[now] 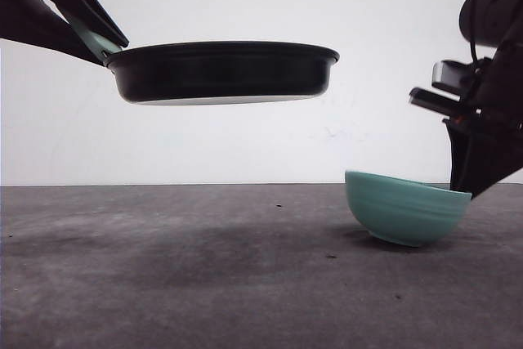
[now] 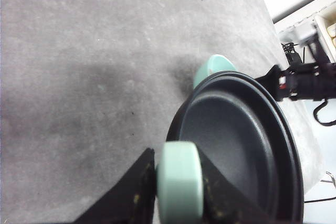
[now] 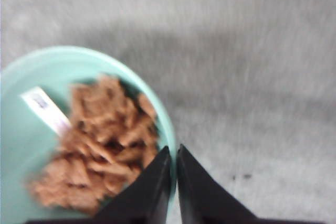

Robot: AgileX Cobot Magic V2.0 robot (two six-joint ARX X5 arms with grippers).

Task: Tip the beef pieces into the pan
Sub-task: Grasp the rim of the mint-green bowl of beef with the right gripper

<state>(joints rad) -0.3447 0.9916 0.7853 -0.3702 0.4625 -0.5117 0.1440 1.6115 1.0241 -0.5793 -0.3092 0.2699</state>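
The black pan (image 1: 221,72) hangs level in the air at the upper left, and its inside (image 2: 239,145) looks bare. My left gripper (image 2: 178,179) is shut on the pan's mint-green handle (image 2: 179,182), seen as a green stub (image 1: 96,42) between dark fingers. The beef pieces (image 3: 102,142) lie heaped in a teal bowl (image 3: 37,77). My right gripper (image 3: 174,153) is shut on that bowl's rim, one finger inside and one outside. From the front the bowl (image 1: 404,206) sits tilted at the right, low over the table, with the right arm (image 1: 482,132) at its far side.
A dark grey tabletop (image 1: 180,267) spreads under the pan, with its shadow on it. A white wall stands behind. A white glare of light shows inside the bowl beside the beef. The table's right edge and some cables (image 2: 323,111) lie beyond the right arm.
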